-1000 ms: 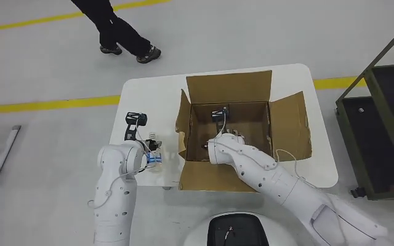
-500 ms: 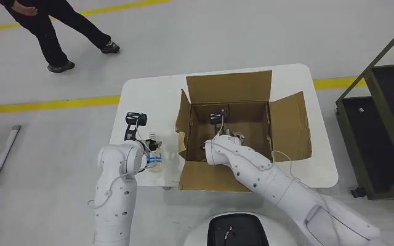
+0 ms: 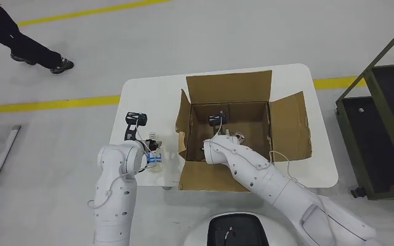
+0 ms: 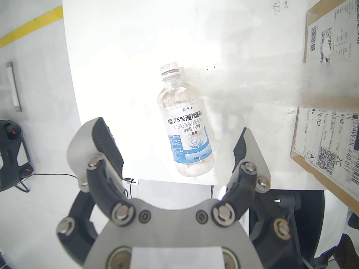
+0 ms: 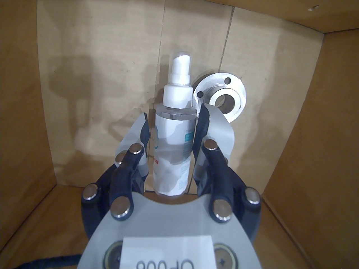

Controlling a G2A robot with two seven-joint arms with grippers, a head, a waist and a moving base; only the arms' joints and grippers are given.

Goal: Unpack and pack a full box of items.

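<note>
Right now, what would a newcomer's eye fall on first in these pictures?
Inside the open cardboard box, the right gripper is part open around a spray bottle, with a metal flange just beside it. On the white table next to the box, a clear bottle lies near the edge, under the open left gripper.

Grey floor (image 3: 246,31), yellow line (image 3: 55,103)

table (image 3: 295,80): white, rounded corners
box (image 3: 229,85): cardboard, flaps open, on the table's middle
bottle (image 3: 152,158): on the table, near the box's left side
left arm (image 3: 117,165): its end over the bottle
right arm (image 3: 246,166): reaching down into the box
</note>
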